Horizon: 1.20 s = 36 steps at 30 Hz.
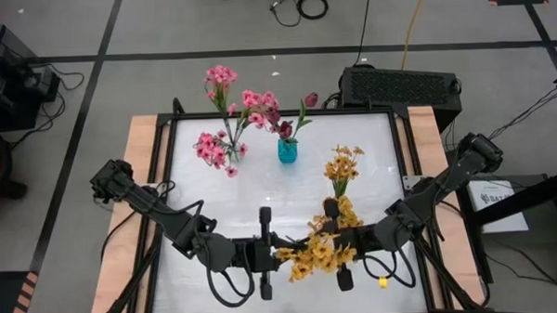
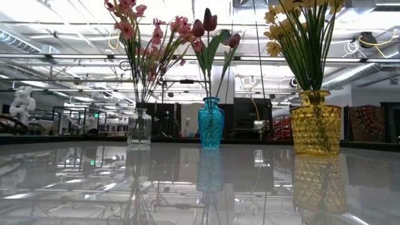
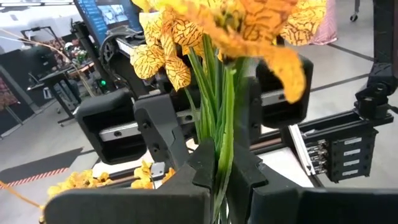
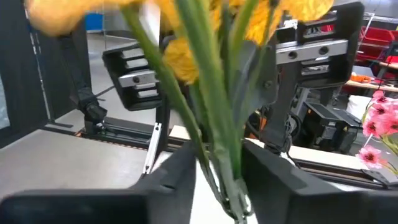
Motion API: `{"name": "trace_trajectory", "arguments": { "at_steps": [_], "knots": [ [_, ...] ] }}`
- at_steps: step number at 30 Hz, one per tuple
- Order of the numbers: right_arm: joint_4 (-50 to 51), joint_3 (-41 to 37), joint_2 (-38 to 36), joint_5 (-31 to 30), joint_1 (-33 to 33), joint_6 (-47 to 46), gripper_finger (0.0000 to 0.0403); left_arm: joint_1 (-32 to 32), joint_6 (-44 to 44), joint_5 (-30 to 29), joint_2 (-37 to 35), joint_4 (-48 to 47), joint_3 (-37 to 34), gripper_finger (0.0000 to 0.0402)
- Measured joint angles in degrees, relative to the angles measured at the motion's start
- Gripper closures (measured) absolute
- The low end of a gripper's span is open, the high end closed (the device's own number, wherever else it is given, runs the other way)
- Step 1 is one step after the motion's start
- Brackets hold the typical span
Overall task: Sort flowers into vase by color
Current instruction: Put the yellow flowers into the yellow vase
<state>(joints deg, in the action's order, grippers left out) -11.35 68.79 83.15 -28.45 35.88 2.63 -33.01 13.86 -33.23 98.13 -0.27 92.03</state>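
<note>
A yellow-orange flower spray (image 1: 317,253) with thin green stems hangs between my two grippers over the table's near middle. My left gripper (image 3: 222,171) is shut on its stems; it comes from the table's left (image 1: 284,254). My right gripper (image 4: 221,180) faces it from the right (image 1: 332,246) and is closing on the same stems. A yellow vase (image 1: 341,186) holds yellow flowers. A blue vase (image 1: 288,151) holds dark magenta blooms. A clear vase (image 2: 139,127) holds pink flowers (image 1: 224,130). My left gripper pinches the bundle of green stems (image 3: 225,140) between its two fingers, below the yellow blooms. The fingers come level from the table's left. The spray is lifted clear of the table. My right gripper is closing its two fingers on the same green stems (image 4: 214,134), coming level from the table's right, opposite my left gripper. The blooms stand out beyond the fingers. Where along the stems it is closing, relative to my left gripper, does not show.
The three vases stand in a row across the table's far half, the yellow vase (image 2: 315,122) closest to the grippers. A small yellow tag hangs on the right arm's cable. A black box (image 1: 399,85) sits behind the far edge.
</note>
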Motion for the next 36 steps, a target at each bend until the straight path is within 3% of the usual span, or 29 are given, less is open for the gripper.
{"name": "trace_trajectory", "arguments": {
  "at_steps": [9, 13, 17, 25, 31, 36],
  "knots": [
    [0.45, 0.0, 0.0, 0.26, -0.17, 1.32, 0.0393, 0.07, -1.21, 1.31, 0.11, 0.03, 0.02, 0.0381],
    [0.36, 0.0, 0.0, 0.3, -0.2, 1.28, 0.039, -0.34, -4.36, 2.14, 0.11, 0.62, 0.0, 0.0353],
    [1.28, 0.0, 0.0, 0.18, -0.22, 1.31, 0.0396, -1.42, -4.53, 1.12, 0.13, 2.28, 0.0, 0.0283],
    [5.2, 0.0, -2.02, -3.38, 0.16, 1.49, 0.0399, -5.14, -1.89, -8.73, 0.13, 2.14, 0.0, 0.0149],
    [9.65, 0.0, -5.78, -6.08, 2.28, 1.1, 0.04, -7.0, -1.44, -20.21, 0.13, -1.82, 0.0, 0.0117],
    [10.36, 0.0, -7.84, -7.98, 4.47, 1.33, 0.04, -6.22, -5.61, -19.28, 0.13, -4.07, 0.0, 0.0117]
  ]
}}
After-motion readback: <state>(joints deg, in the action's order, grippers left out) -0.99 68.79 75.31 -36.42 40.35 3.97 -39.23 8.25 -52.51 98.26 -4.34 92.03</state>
